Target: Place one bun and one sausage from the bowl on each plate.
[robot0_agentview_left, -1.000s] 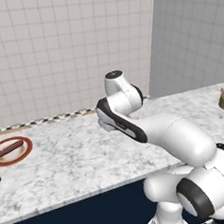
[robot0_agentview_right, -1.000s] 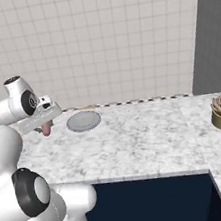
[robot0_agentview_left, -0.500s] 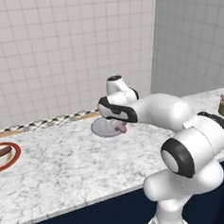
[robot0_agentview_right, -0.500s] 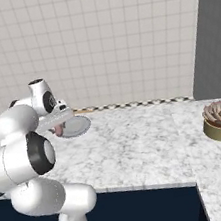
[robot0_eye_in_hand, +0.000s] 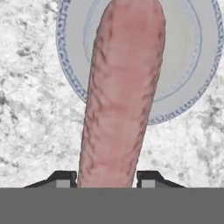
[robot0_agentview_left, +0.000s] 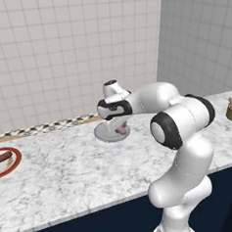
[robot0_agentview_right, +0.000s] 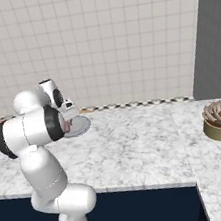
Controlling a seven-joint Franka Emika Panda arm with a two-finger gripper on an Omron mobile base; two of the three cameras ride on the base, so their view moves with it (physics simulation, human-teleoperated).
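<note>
Looking down your hand view, gripper (robot0_eye_in_hand: 106, 177) clamped on one end of the sausage (robot0_eye_in_hand: 120, 87), its long axis running straight away from the fingers, far end over the grey plate (robot0_eye_in_hand: 183, 52), above the counter (robot0_eye_in_hand: 30, 127).

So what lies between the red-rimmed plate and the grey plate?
Bare marble counter in the left base view, from red-rimmed plate to grey plate.

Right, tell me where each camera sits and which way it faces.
Left base view: behind the arm's left, facing the counter; the arm reaches to the grey plate.
Right base view: behind its right; the arm covers part of that plate.
Hand view: on the hand, looking down at the plate past the gripped sausage.
All three show the grey plate.
</note>
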